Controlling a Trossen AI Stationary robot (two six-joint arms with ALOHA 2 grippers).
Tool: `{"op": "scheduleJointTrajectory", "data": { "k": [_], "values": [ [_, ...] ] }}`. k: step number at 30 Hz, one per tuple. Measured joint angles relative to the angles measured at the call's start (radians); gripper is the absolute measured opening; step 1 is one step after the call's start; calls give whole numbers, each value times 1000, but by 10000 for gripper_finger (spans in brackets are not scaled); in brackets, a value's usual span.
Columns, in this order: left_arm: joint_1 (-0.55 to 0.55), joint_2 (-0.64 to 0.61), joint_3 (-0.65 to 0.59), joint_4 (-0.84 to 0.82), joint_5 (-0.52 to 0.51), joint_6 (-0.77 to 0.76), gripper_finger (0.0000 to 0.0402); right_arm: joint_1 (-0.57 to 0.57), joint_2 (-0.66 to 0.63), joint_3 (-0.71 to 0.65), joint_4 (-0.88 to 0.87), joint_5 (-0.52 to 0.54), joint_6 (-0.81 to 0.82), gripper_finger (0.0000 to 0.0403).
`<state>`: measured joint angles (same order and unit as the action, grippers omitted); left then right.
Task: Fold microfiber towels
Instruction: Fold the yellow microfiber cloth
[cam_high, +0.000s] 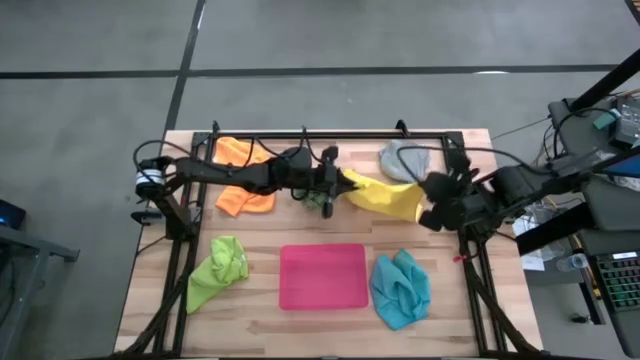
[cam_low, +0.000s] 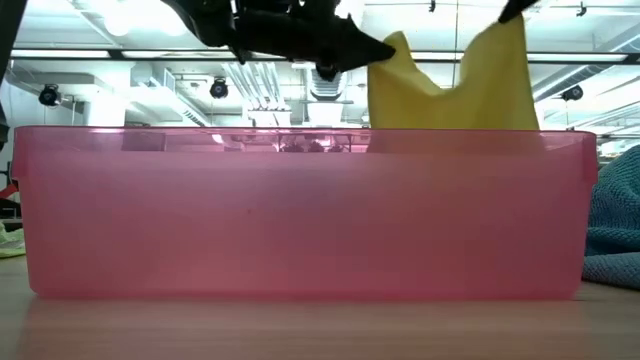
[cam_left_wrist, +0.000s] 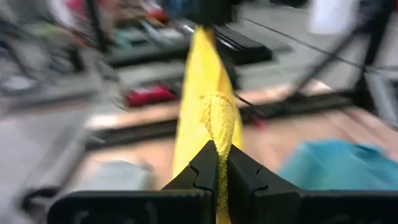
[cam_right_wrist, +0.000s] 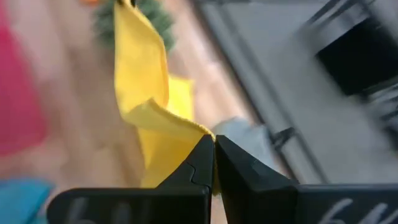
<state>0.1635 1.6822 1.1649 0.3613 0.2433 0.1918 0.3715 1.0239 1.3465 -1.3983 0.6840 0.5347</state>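
A yellow microfiber towel (cam_high: 385, 195) hangs stretched between my two grippers above the table's far middle. My left gripper (cam_high: 338, 182) is shut on its left end and my right gripper (cam_high: 428, 205) on its right end. In the low view the yellow towel (cam_low: 450, 90) shows above the pink tray's rim, which hides its lower part. An orange towel (cam_high: 245, 175) lies crumpled at the far left, a grey one (cam_high: 405, 158) at the far right, a lime green one (cam_high: 220, 270) near left and a light blue one (cam_high: 400, 290) near right. My left gripper pinches a bunched corner of the yellow towel (cam_left_wrist: 217, 134) between its two fingers, coming nearly level from the table's left. The cloth runs away from the fingers toward the other arm. My right gripper pinches the opposite corner (cam_right_wrist: 198, 129) between its two fingers, slanting down from the right. The towel droops in a fold below this hold.
A flat pink tray (cam_high: 322, 275) lies at the near middle, between the lime and blue towels. A small spiky green plant (cam_high: 320, 203) stands just under my left gripper. A black frame (cam_high: 330, 133) runs along the table's far edge and sides.
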Motion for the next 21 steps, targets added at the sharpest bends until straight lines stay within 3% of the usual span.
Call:
{"op": "scheduleJointTrajectory", "data": {
  "k": [3,7,14,19,21],
  "values": [
    [-18,-2,-1,-116,62,-1,0,23,20,-43,24,-99,43,8],
    [-44,-35,-3,-281,68,4,0,70,50,-105,90,-218,87,8],
    [-95,-80,-7,-490,92,32,0,158,105,-209,328,-329,148,8],
    [-108,-83,-7,-496,76,32,0,180,157,-249,356,-333,206,8],
    [-108,-81,-7,-468,-25,30,0,177,173,-267,340,-305,228,8]
  ]
}}
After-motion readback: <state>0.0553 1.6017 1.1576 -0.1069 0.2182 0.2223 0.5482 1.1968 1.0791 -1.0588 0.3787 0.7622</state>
